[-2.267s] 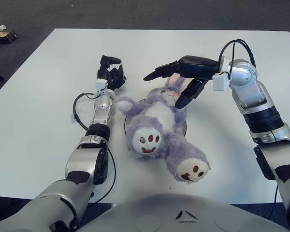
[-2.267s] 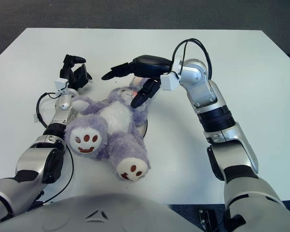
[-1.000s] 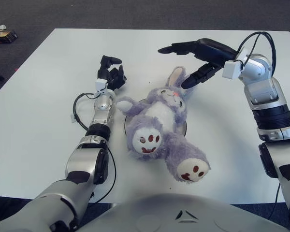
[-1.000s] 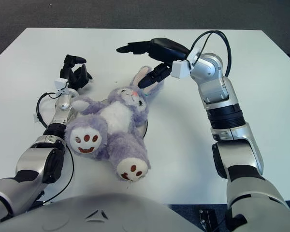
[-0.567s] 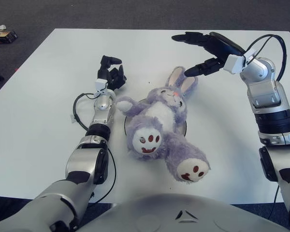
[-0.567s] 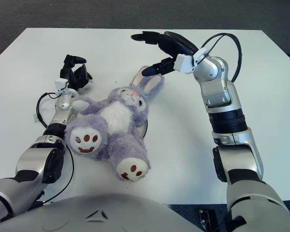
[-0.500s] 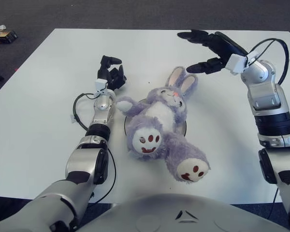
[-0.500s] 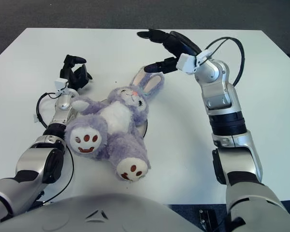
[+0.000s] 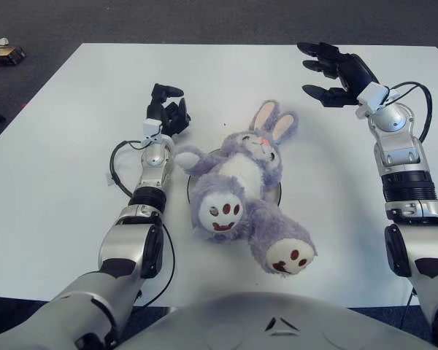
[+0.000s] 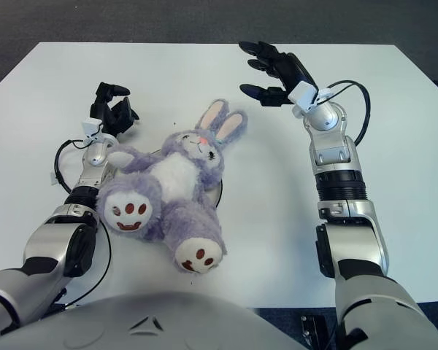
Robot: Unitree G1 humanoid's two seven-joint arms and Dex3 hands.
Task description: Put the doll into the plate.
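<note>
Nearest me, I see the purple doll (image 9: 241,193) lying on its back on the white desk (image 9: 51,168), feet toward me and ears pointing away, its body covering most of the plate (image 9: 279,194), whose dark rim peeks out at both sides. Just left of the doll's outstretched arm, my left hand (image 9: 168,113) shows with its fingers curled and holding nothing. Farther back on the right, my right hand (image 9: 334,71) hovers with fingers spread, empty, well apart from the doll's ears.

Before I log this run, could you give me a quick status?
Right robot hand open, beyond doll. Left robot hand beside doll's arm. Doll lying over plate.
</note>
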